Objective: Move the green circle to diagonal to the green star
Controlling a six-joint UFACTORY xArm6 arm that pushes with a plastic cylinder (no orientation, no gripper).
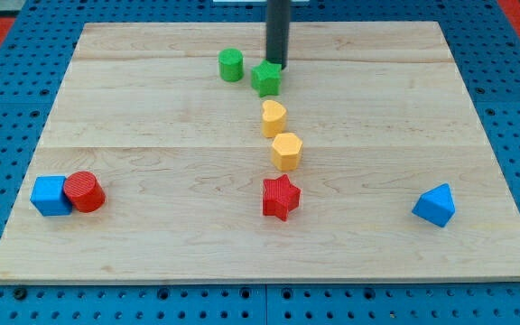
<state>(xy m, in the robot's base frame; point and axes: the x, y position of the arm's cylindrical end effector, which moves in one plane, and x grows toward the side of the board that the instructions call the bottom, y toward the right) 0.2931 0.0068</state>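
The green circle (231, 65) is a short cylinder near the view's top, left of centre. The green star (265, 79) sits just to its right and slightly lower, a small gap between them. My tip (277, 63) comes down from the view's top and ends right at the star's upper right edge, seemingly touching it. The tip is to the right of the circle, with the star's top between them.
A yellow heart-like block (273, 117) and a yellow hexagon (287, 151) lie below the star, then a red star (281, 198). A blue cube (51, 195) and red cylinder (85, 191) touch at lower left. A blue triangle block (435, 205) is at lower right.
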